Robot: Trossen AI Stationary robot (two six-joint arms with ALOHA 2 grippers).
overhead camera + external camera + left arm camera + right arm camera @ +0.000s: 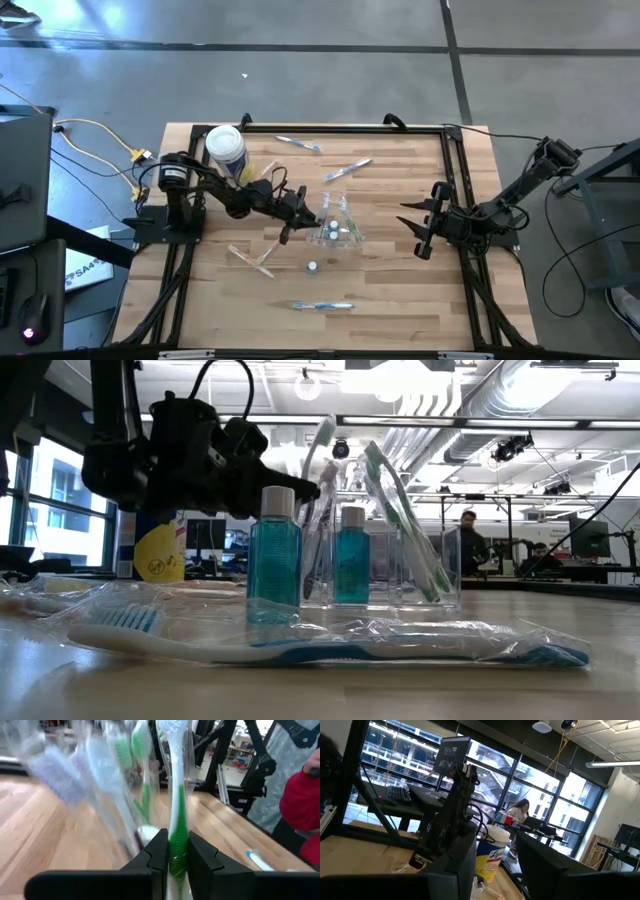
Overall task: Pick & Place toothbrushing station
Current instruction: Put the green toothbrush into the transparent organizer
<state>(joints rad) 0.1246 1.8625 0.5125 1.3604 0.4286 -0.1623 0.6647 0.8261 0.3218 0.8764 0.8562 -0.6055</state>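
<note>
the wooden worktop is framed by dark rails along its upper, left and right edges in the high view; the widest bare stretch is the lower right, and a clear band lies between the cup and the right arm. the clear cup stands near centre frame, well away from every edge. left gripper sits just left of the cup, its jaws closed narrow on a green-handled toothbrush in clear wrap, which stands upright among the other brushes in the cup in the left wrist view. right gripper hangs right of centre, apart from the cup, fingers parted with nothing between them in the right wrist view. count, high view: two wrapped toothbrushes lie loose near the upper edge, one at upper centre and one just below and right of it; one blue-handled toothbrush lies near the lower edge; pale wrapped pieces lie crossed at lower left, number cannot be told. small bottles with teal liquid: two in the low view, one in front of the cup and one at it. one white-lidded canister with yellow label stands at the upper left corner beside the left arm base. brushes inside the cup: at least three, exact count not legible.
</note>
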